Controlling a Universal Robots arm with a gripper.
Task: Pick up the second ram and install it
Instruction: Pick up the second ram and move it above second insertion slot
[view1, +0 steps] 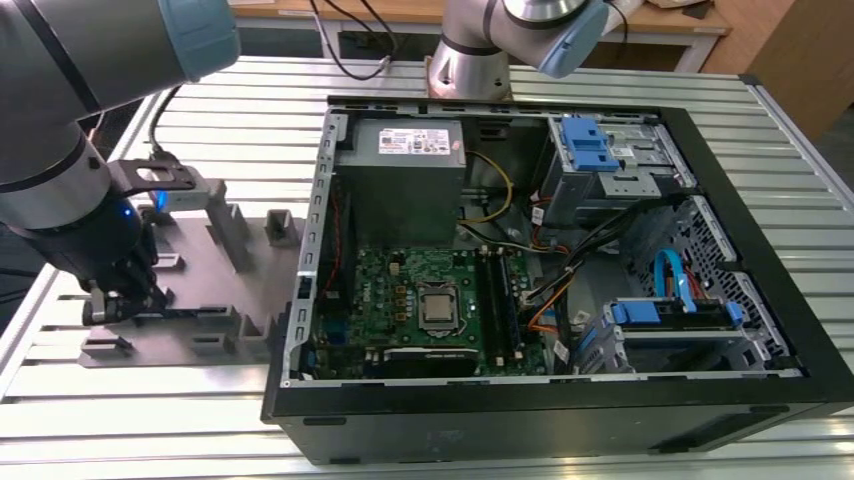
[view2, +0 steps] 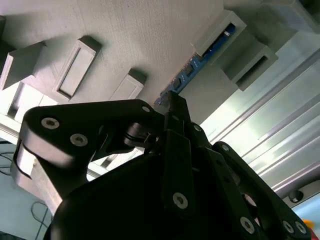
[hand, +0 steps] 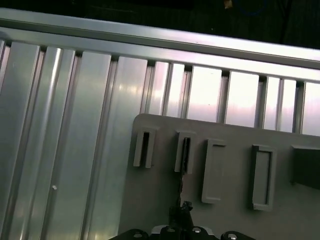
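Now, exterior view, progress: you are watching the black two-finger gripper (view1: 123, 300) reaching down onto the grey moulded fixture plate with upright posts (view1: 214, 250), at the exterior view's left. Nothing is travelling toward the black open computer case (view1: 534, 420), so the pick-up looks under way and the installing is all left to do.
Exterior view, target: the long dark memory slots (view1: 497, 300) are lying just beside the square silver processor (view1: 438, 308) on the green motherboard (view1: 394, 285). You cannot tell whether any stick is sitting in them.
Exterior view, room: the case's wall is rising between plate and motherboard, and loose cables are hanging near the slots. The ribbed aluminium table (view1: 240, 100) is offering open room around the plate.
Second wrist view, ram: the second ram (view2: 200, 60), a long thin blue memory stick with small dark chips, is standing on edge in the plate's slotted holders. The gripper (view2: 172, 102) is meeting its near end, drawn together and seemingly clamping it.
Second wrist view, edges: a holder's walls are hugging the stick's far end, so you are likely needing a straight lift.
First wrist view, line-up: the second ram (hand: 182, 170) is showing edge-on, running from a holder to the gripper (hand: 182, 212).
First wrist view, room: other posts are standing near on the fixture plate (hand: 160, 200), and the table (hand: 75, 125) is lying beyond its edge.
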